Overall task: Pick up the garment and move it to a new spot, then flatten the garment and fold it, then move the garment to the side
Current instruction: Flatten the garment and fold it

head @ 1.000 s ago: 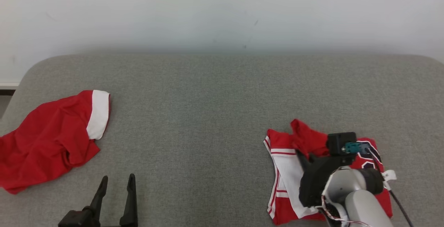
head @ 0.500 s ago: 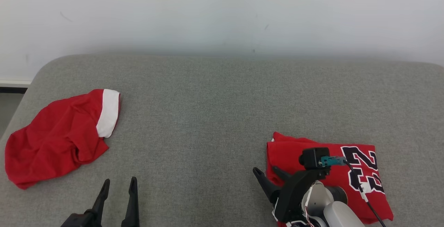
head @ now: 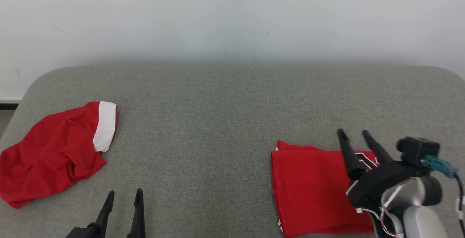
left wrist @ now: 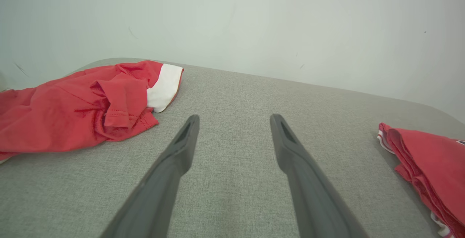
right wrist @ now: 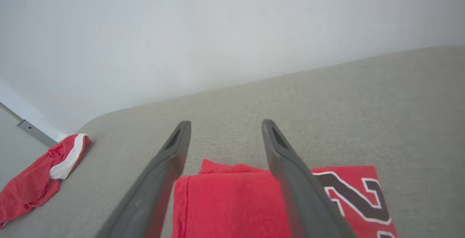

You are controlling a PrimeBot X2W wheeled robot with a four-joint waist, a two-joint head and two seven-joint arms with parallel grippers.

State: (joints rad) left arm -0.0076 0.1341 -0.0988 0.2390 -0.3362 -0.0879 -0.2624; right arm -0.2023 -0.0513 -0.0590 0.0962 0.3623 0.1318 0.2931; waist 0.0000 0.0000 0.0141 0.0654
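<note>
Moved: my right claw (head: 353, 133) released, lifted off folded jersey (head: 312, 187) | claws: it and my left claw (head: 123, 194) open, empty | why: fold looks done, jersey parked aside.

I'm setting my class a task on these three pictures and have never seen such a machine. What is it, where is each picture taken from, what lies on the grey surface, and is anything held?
This is a wheeled robot with two arms, each ending in a gripper with two dark fingers. One picture comes from a camera on its head, looking down at a grey padded surface. The other two come from cameras on its wrists, each looking along that arm's own fingers. On the robot's left lies a crumpled red garment with a white band; on its right, a folded red jersey with a dark number. The left gripper is at the bottom of the head picture; the right gripper is over the jersey. Both are open and hold nothing.
</note>
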